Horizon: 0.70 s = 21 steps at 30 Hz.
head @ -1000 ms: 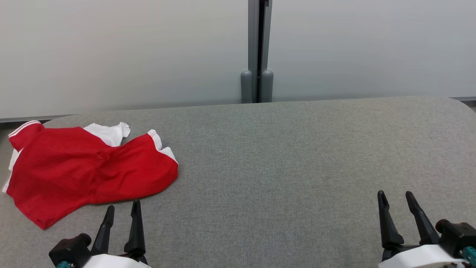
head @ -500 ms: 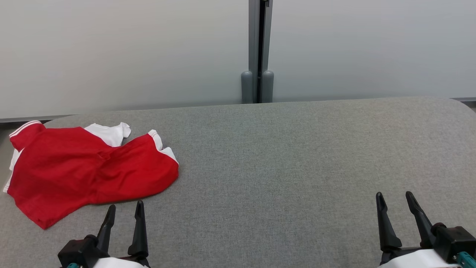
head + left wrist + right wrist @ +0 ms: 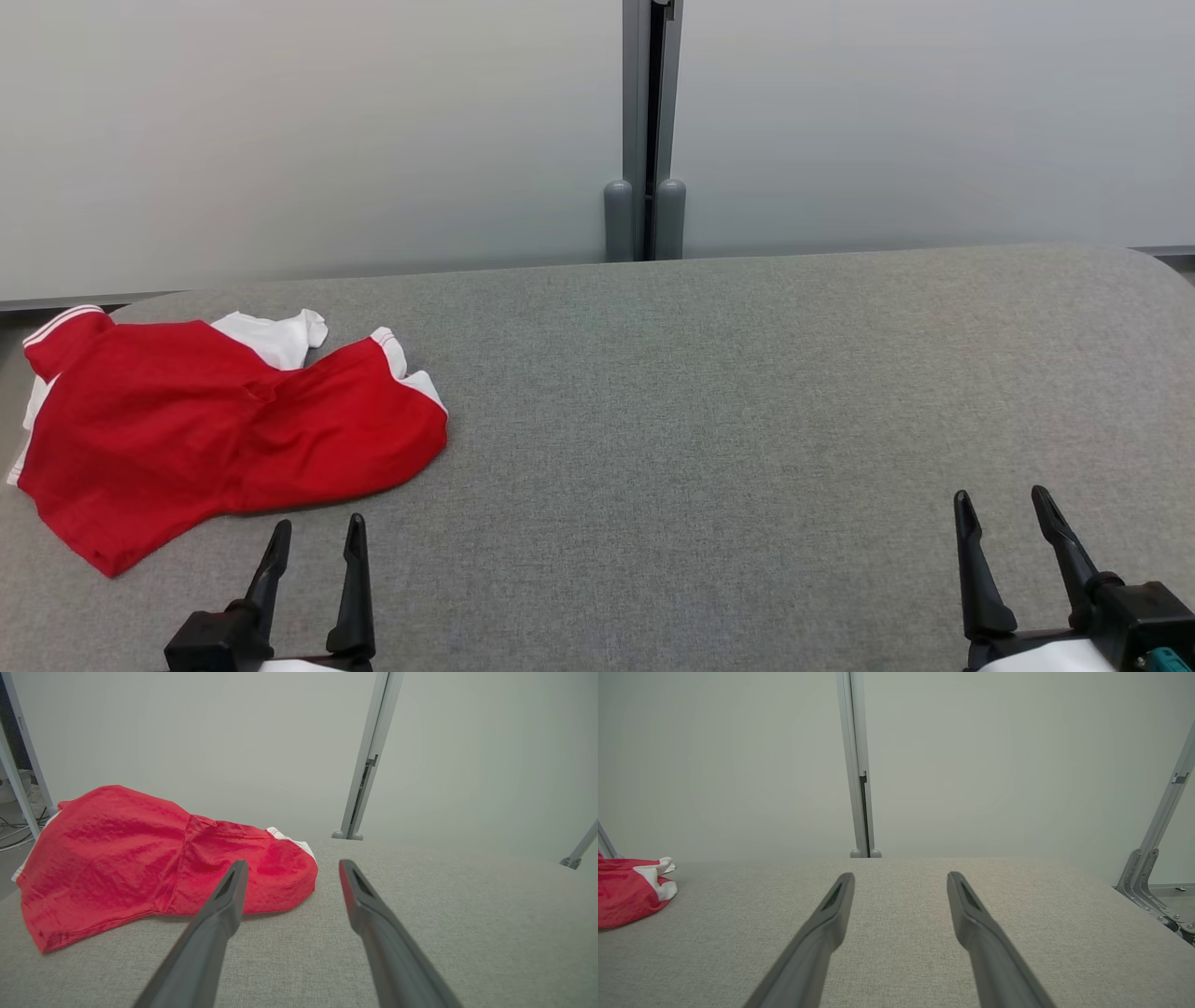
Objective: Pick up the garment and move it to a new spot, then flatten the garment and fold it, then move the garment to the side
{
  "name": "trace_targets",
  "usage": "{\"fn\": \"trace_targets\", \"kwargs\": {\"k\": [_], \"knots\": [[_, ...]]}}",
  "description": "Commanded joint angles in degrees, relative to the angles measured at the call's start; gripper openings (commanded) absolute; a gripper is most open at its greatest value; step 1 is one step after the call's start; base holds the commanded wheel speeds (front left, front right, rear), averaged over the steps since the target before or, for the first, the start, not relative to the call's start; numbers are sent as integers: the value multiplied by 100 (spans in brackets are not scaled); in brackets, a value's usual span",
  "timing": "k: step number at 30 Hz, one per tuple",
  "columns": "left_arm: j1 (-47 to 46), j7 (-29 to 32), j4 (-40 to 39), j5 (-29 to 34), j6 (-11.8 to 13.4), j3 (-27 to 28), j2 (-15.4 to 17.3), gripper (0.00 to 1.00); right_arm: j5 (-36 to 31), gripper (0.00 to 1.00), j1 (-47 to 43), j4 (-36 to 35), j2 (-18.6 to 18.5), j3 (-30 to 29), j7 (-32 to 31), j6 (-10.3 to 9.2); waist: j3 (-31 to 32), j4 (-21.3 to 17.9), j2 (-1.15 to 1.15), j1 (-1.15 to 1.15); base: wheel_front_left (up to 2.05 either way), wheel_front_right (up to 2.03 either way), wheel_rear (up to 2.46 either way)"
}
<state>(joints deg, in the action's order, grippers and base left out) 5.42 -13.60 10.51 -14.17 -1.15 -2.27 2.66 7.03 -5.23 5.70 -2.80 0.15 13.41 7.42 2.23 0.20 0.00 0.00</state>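
Note:
A red garment point(image 3: 215, 429) with white trim lies crumpled at the table's far left; it also appears as the garment point(image 3: 154, 858) in the left wrist view and the garment point(image 3: 630, 891) at the left edge of the right wrist view. My left gripper point(image 3: 317, 527) hangs open just in front of the garment's near hem, apart from it, its gap point(image 3: 290, 865) empty. At the lower right my right gripper point(image 3: 1004, 499) is open over bare cloth-covered table, with nothing between its fingers point(image 3: 840, 896).
The grey fabric table point(image 3: 709, 411) spreads wide to the right of the garment, with a rounded far-right corner. Pale wall panels and a grey post point(image 3: 644, 131) stand behind its far edge. A metal bracket point(image 3: 1153, 858) sits off the table's right side.
Both grippers have drawn back toward the bottom of the head view, the left one also shifting a little right. The garment has not moved.

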Motion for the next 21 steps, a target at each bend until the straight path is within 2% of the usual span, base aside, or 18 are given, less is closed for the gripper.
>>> {"fn": "trace_targets", "kwargs": {"k": [1, 14, 21], "knots": [[33, -32, -19, 103, 30, 8, 33, 100, -91, 100, -44, -34, -21, -27, 56, 12, 4, -1, 0, 0, 0, 0, 0], [113, -169, 40, 475, 70, 16, 35, 100, -397, 100, -140, 0, -22, -37, 200, 12, 50, 16, 0, 0, 0, 0, 0], [77, -169, 54, 386, 62, 1, 34, 100, -384, 100, -148, 26, -22, -39, 188, 11, 53, 52, 0, 0, 0, 0, 0]]}}
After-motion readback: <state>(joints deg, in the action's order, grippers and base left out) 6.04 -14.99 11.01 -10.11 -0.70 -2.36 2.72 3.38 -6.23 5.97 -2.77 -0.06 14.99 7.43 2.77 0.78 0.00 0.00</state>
